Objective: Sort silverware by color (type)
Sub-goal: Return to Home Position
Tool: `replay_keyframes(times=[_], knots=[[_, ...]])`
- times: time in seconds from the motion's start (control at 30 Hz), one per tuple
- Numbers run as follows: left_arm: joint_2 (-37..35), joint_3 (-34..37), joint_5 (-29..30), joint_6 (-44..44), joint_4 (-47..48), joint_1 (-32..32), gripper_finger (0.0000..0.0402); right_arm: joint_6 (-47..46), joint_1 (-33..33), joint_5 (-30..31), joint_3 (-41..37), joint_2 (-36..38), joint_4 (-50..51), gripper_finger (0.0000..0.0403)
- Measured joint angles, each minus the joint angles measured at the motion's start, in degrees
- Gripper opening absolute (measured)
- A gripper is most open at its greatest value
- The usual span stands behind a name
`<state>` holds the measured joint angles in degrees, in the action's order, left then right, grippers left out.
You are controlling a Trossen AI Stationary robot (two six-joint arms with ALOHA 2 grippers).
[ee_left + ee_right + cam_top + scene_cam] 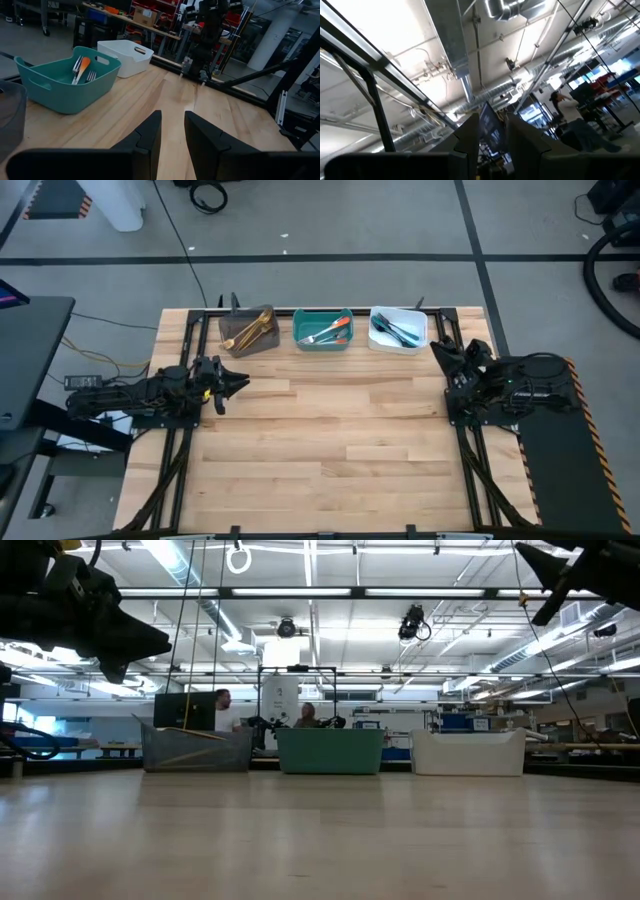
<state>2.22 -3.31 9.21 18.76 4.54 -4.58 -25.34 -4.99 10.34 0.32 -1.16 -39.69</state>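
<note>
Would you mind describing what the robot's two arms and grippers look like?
Both arms are black and jointed. The left gripper and right gripper each carry two flat, dark, wedge-shaped fingers. A small yellow mark shows near the left wrist, black cables trail from the left arm's base, and orange-black hazard stripes edge a dark floor mat beneath the right arm.

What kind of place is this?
Probably a robotics lab or workshop: the robot's left arm and right arm wait at the sides of a wooden table, ducts and strip lights cross a high ceiling, and a workbench with boxes stands behind.
</note>
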Motion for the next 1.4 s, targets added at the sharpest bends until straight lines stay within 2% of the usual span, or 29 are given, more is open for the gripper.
replay_keyframes(times=[1.4], knots=[[0.00, 0.00, 0.00, 0.00, -0.02, 0.00, 0.0093, 0.00, 0.00, 0.01, 0.04, 0.97, -0.30, 0.0100]])
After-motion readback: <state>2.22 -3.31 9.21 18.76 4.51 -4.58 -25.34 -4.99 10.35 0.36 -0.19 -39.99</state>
